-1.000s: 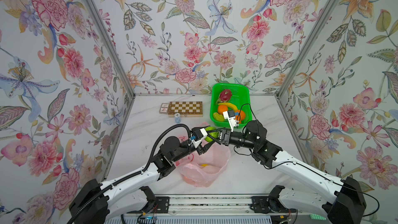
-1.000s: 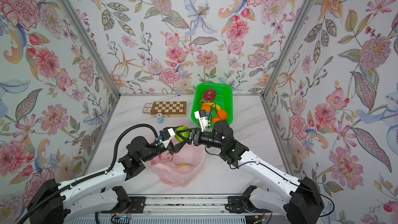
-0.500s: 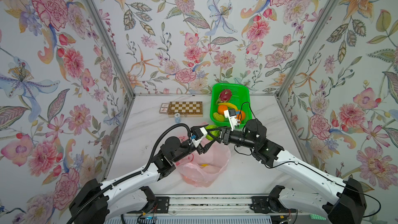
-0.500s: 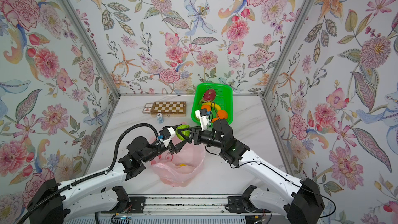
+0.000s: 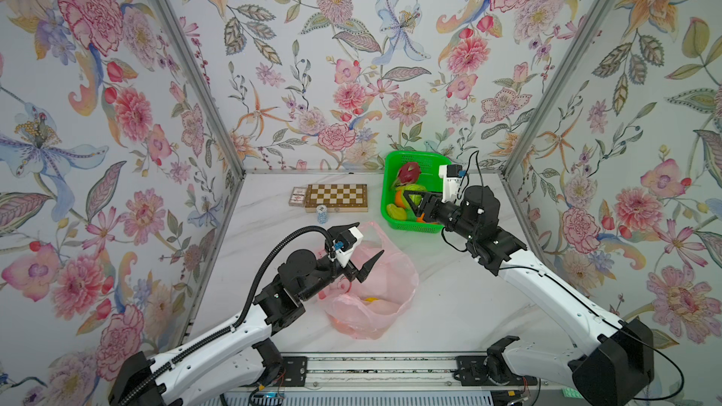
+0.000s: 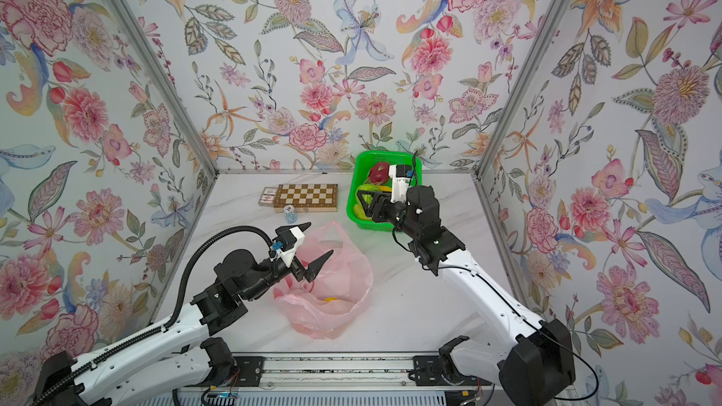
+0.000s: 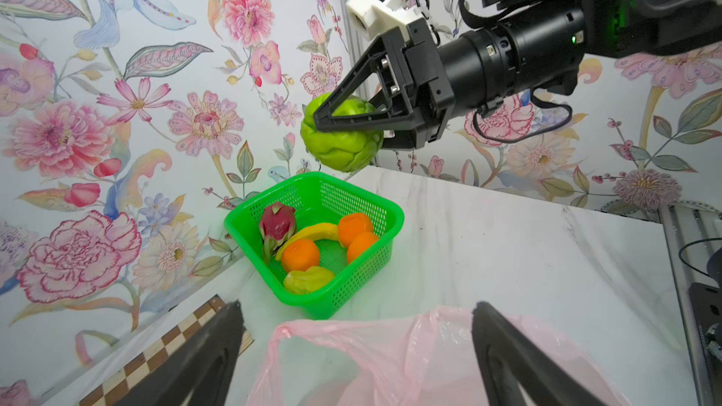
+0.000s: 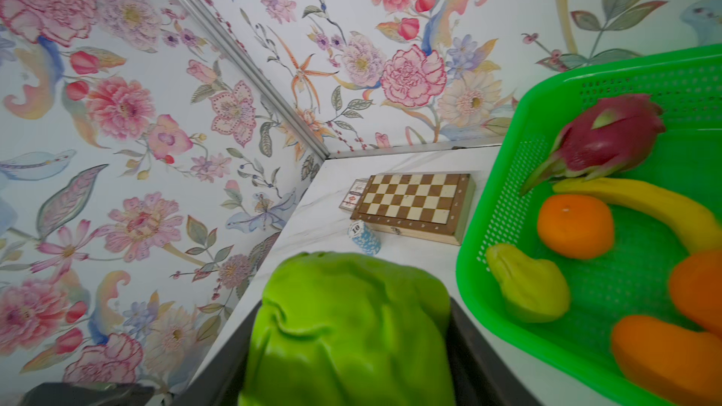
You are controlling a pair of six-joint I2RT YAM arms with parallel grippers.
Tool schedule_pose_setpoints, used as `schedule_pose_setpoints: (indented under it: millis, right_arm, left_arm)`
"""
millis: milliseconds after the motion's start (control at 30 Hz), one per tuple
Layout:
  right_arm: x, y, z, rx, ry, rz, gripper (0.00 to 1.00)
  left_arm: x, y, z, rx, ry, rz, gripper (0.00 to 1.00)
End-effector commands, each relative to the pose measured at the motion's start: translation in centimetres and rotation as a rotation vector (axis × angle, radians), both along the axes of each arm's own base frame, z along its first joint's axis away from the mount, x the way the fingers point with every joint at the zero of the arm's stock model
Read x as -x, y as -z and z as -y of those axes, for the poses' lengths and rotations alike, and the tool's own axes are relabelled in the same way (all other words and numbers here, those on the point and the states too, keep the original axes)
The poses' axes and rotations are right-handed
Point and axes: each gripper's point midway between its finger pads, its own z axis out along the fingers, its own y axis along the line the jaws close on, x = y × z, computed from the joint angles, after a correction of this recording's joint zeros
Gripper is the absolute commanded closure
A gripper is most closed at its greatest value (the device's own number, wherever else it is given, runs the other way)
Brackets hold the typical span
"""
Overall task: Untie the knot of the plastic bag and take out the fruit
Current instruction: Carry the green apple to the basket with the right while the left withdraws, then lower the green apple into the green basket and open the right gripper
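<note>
Green fruit (image 7: pixel 344 154) clamped inside right hand (image 7: pixel 326 130).

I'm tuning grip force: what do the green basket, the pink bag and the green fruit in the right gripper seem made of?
The basket: rigid moulded plastic, glossy, walls punched with small holes. The bag: thin plastic film, translucent, crinkled and slumped. The green fruit: smooth waxy skin with sheen and moulded-looking folds; possibly an imitation, cannot tell.

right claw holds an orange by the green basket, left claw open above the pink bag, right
Not an orange: the right claw holds a lumpy green fruit, clear in the left wrist view. The rest holds: green basket beside it, left claw open above the pink bag.
</note>
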Motion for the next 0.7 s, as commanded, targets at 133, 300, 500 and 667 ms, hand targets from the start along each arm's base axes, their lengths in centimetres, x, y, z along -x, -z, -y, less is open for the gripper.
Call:
schedule_pose_setpoints:
  millis: [133, 300, 500, 667]
  right_arm:
    - [-5.3, 2.6, 1.4, 0.223, 0.075, -0.028, 0.47]
    - [-9.0, 5.5, 2.2, 0.324, 0.111, -0.105, 0.47]
    - [-13.0, 9.6, 3.9, 0.405, 0.165, -0.195, 0.47]
    - [-16.4, 13.0, 6.2, 0.487, 0.246, -0.252, 0.47]
  left_arm:
    - [-0.8, -1.0, -1.0, -0.047, -0.078, -0.096, 0.01]
    - [-2.2, 0.4, -1.3, -0.136, -0.151, -0.193, 0.01]
    - [-2.4, 1.2, -1.3, -0.161, -0.165, -0.231, 0.01]
    - [-2.3, 1.4, -1.6, -0.162, -0.179, -0.25, 0.01]
